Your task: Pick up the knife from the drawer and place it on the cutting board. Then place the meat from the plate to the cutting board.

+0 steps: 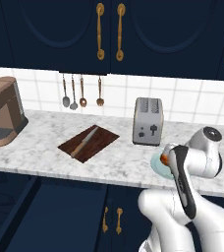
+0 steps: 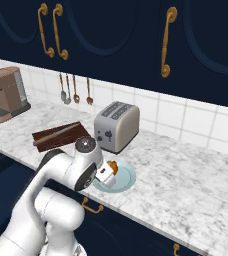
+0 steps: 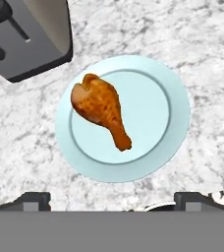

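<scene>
Wide open, the pincer [image 3: 112, 199] hangs over the plate [image 3: 178, 128] in the hand view, empty; the meat [image 3: 100, 109] lies on the plate, bone end toward the fingertips [image 3: 35, 201]. A toaster [image 3: 25, 34] stands just beside the plate.

From the left base view, the knife [image 1: 84, 141] lies on the cutting board [image 1: 101, 142] on the table [image 1: 45, 157], and the drawer [image 1: 60, 216] below stands pulled out.

From the right base view, the arm's wrist covers part of the plate.

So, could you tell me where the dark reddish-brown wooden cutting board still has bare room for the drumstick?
The cutting board is bare right of the tan-handled knife, toward the silver toaster. Marble also lies free between board and brown coffee machine. It is mostly bare around the pale blue-green plate.
</scene>
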You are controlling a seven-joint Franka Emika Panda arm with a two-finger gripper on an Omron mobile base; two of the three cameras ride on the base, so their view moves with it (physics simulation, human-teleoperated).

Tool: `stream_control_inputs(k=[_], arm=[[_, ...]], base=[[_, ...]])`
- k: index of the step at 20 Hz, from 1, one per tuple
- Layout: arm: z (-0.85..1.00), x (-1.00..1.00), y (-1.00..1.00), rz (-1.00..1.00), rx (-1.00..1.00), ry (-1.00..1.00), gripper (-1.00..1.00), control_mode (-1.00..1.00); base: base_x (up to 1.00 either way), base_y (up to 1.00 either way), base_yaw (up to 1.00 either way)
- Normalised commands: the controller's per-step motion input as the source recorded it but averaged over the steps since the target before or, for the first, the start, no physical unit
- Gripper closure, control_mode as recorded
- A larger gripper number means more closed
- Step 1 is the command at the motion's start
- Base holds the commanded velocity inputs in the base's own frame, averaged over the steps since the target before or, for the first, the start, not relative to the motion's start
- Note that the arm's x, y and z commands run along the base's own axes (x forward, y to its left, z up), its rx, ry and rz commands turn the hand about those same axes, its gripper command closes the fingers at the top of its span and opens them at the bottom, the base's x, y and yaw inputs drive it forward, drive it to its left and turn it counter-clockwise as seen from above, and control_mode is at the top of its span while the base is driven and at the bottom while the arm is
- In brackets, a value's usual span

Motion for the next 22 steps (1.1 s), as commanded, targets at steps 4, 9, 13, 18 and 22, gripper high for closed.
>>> stream_control_inputs(k=[4,9,13,18,22], arm=[[-0.16,0.35,-0.18,0.07,-0.15,0.29,-1.0,-1.0],[-0.19,0.46,-0.06,0.18,-0.11,0.22,-1.0,-1.0],[-0.2,0.43,-0.3,0.28,0.0,0.09,-1.0,-1.0],[-0.32,0.32,-0.2,0.23,0.0,0.04,-1.0,-1.0],[-0.29,0.22,0.02,0.13,0.0,0.0,-1.0,-1.0]], base=[[0.0,0.0,0.0],[0.0,0.0,0.0],[0.0,0.0,0.0],[0.0,0.0,0.0],[0.0,0.0,0.0]])
